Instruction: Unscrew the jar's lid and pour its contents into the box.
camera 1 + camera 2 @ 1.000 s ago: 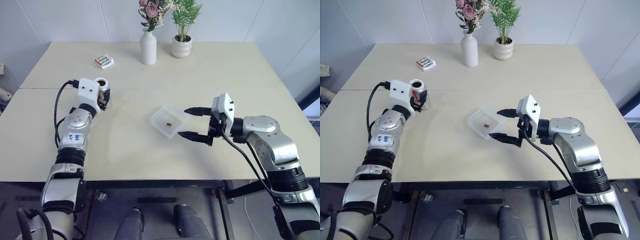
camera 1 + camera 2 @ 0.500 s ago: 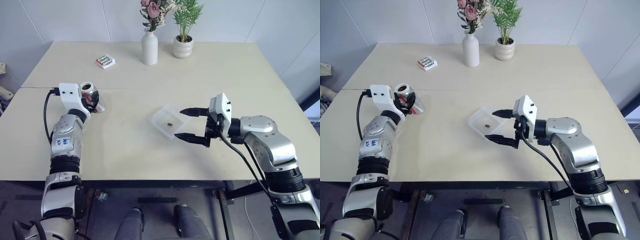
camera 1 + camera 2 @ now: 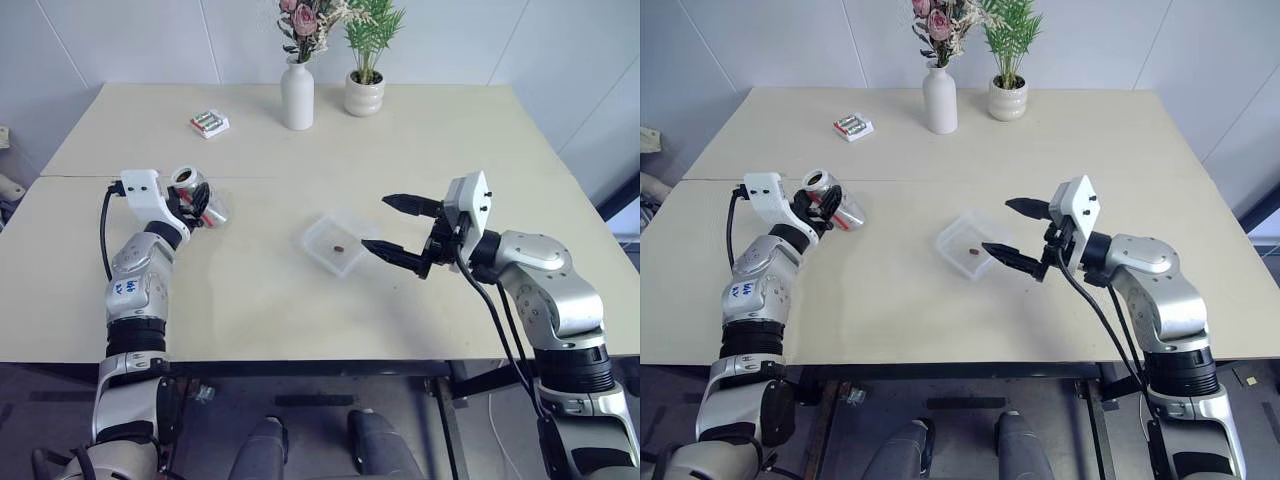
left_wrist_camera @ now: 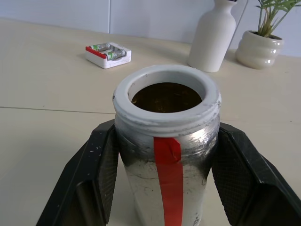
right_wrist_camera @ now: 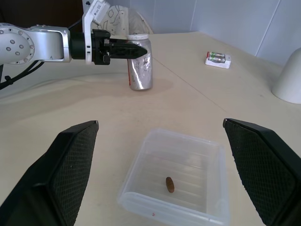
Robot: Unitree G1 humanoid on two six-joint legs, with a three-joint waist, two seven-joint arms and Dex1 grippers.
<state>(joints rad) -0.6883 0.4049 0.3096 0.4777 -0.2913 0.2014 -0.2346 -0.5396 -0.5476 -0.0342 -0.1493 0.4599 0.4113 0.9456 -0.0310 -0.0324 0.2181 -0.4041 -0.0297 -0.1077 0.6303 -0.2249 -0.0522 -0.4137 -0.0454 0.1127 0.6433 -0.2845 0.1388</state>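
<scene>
Jar [image 4: 167, 155] and box are what our task turns on, so we start from the wide pale bench [image 3: 400, 140] that carries them and work down in size. On the left, our left tool [image 3: 197, 203] is clamped on the jar, which we hold about upright at the bench top with its white mouth open and no lid on it; we judge the pouring is over. Our right tool [image 3: 392, 226] hangs with its jaws spread wide and empty just right of the box [image 3: 341, 243], perhaps to steady it or to stay clear. That clear box sits mid-bench, well apart from the jar, with one small dark brown piece [image 5: 170, 184] lying inside. At the far edge stand a white flower vase [image 3: 297, 93] and a potted plant [image 3: 364, 84], with a battery pack [image 3: 208, 123] far left. We see nothing between jar and box.
</scene>
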